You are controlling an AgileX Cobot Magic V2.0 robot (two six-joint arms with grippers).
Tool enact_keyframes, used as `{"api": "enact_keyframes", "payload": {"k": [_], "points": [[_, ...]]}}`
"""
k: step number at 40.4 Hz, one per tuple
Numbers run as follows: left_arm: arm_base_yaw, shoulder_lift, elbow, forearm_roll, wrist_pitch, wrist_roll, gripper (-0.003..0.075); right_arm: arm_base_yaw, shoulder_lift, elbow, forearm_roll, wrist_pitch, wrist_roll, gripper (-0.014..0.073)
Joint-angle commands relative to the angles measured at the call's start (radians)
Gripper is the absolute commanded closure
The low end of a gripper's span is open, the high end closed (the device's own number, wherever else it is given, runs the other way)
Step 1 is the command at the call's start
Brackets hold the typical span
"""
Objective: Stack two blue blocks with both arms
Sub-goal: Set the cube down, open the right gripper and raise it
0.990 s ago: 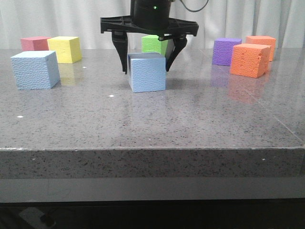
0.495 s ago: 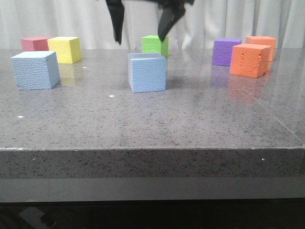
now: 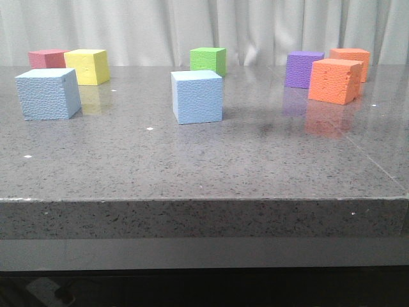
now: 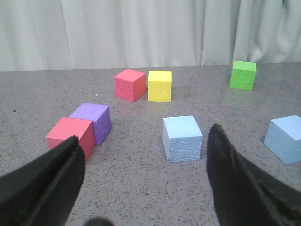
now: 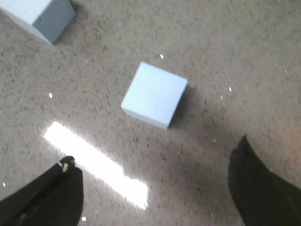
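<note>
Two pale blue blocks stand apart on the grey table: one at the left (image 3: 48, 94) and one in the middle (image 3: 197, 96). No gripper shows in the front view. The left wrist view has the left block (image 4: 182, 138) on the table beyond my open, empty left gripper (image 4: 144, 133), and the middle block (image 4: 285, 138) at the frame's edge. My right gripper (image 5: 155, 149) is open and empty, high above the table, with the middle block (image 5: 154, 94) below it and the other block (image 5: 42, 16) at the frame's corner.
A red cube (image 3: 46, 58) and a yellow cube (image 3: 88, 66) stand at the back left, a green cube (image 3: 208, 60) at the back middle, a purple cube (image 3: 303, 69) and two orange cubes (image 3: 333, 80) at the right. The left wrist view shows another red cube (image 4: 70, 137) against a purple cube (image 4: 94, 121).
The open gripper that straddled the middle blue block has risen straight up and left the front view. The block stays on the table where it was.
</note>
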Motion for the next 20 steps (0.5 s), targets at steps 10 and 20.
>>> {"api": "enact_keyframes", "payload": {"k": [10,20], "points": [[0.000,0.016,-0.030,-0.005,-0.076,-0.002,0.0187,-0.186,-0.475,0.475,0.130,-0.285,-0.151,-0.0031],[0.000,0.016,-0.030,-0.005,-0.076,-0.002,0.0187,-0.195,-0.846,0.791,0.131,-0.446,-0.179,-0.0031]]}}
